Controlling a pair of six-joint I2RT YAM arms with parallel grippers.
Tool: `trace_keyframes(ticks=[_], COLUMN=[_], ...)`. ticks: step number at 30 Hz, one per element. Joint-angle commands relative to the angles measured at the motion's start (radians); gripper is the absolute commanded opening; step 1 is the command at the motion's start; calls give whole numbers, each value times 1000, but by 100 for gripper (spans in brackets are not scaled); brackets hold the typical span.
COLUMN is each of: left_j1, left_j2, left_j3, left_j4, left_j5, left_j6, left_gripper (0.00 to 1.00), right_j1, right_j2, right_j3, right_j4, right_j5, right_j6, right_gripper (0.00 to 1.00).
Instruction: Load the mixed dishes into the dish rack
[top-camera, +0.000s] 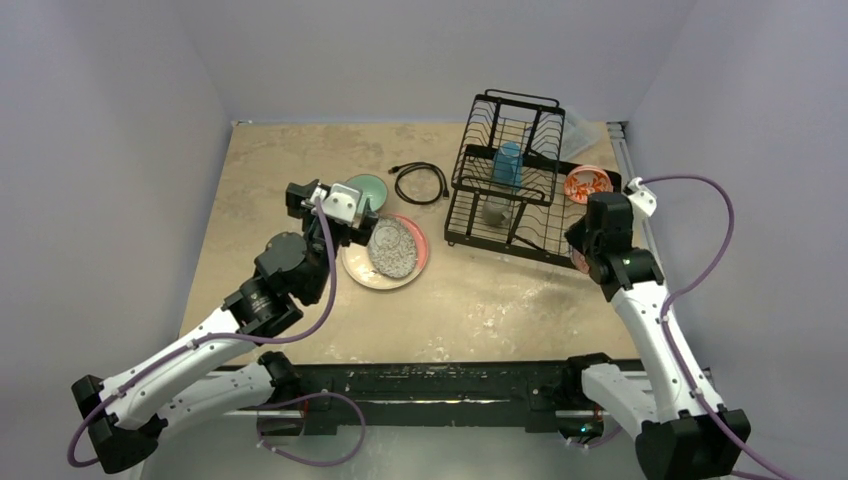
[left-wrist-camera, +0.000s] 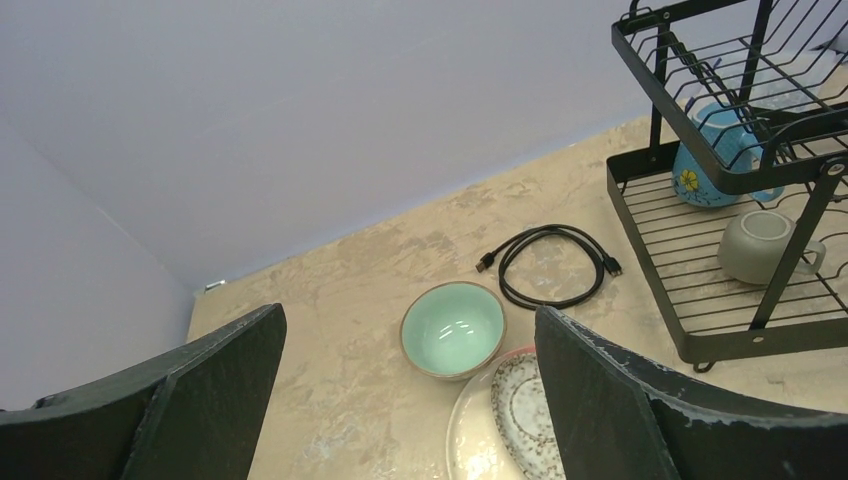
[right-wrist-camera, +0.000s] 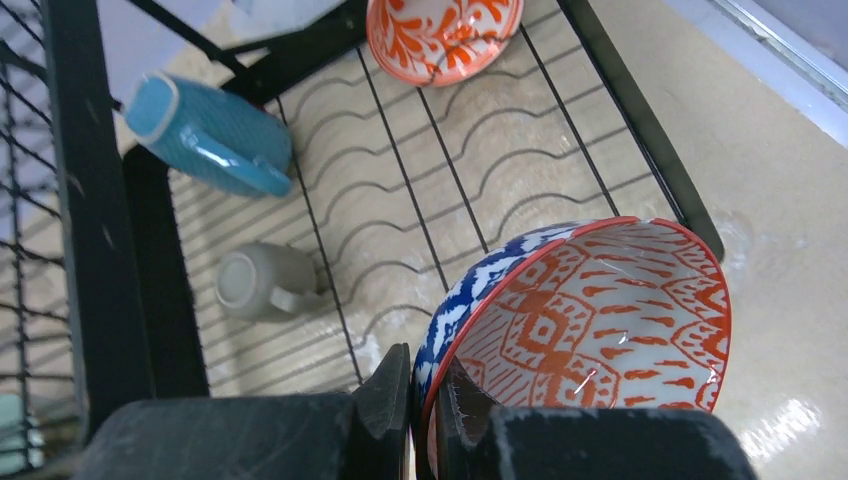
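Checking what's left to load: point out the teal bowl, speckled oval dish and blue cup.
teal bowl (left-wrist-camera: 452, 328), left wrist view, inner floor.
speckled oval dish (top-camera: 392, 248), top external view, centre.
blue cup (right-wrist-camera: 215, 135), right wrist view, side wall.

The rack (right-wrist-camera: 95, 200) is black coated wire, smooth and dull. The patterned bowl (right-wrist-camera: 600, 320) is glazed ceramic, glossy with bright glints. The cup (right-wrist-camera: 215, 135) is glossy too, its blue wall finely ribbed. The mug (right-wrist-camera: 265, 282) looks matt grey (stoneware, by its look). The teal bowl (left-wrist-camera: 452, 329) shines inside, with a bare brownish rim. The cable (left-wrist-camera: 486, 264) is smooth black plastic. The counter (left-wrist-camera: 380, 290) is mottled beige, stone-like, faintly sheened. The left tool (left-wrist-camera: 408, 325) has matt black pads (left-wrist-camera: 620, 400), scuffed pale at the edges.
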Motion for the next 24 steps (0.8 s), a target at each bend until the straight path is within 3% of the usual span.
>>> trace_keyframes(ticks=[1, 11, 16, 24], left_j1=[2, 1, 2, 2], left_j2=[5, -10, 2, 36], left_j3=[29, 37, 41, 45], left_j4=[6, -8, -21, -23], left_j5=[19, 41, 57, 63], left_j6=[-22, -39, -60, -70], left_gripper=[93, 93, 93, 93], right_j1=[-83, -131, -131, -132], right_j2=[-18, -17, -12, 53], right_j3=[-2, -24, -100, -169], right_j4=[267, 460, 639, 872], right_j5=[-119, -47, -71, 13], right_j6=[19, 119, 214, 296], right_gripper=[0, 0, 0, 0])
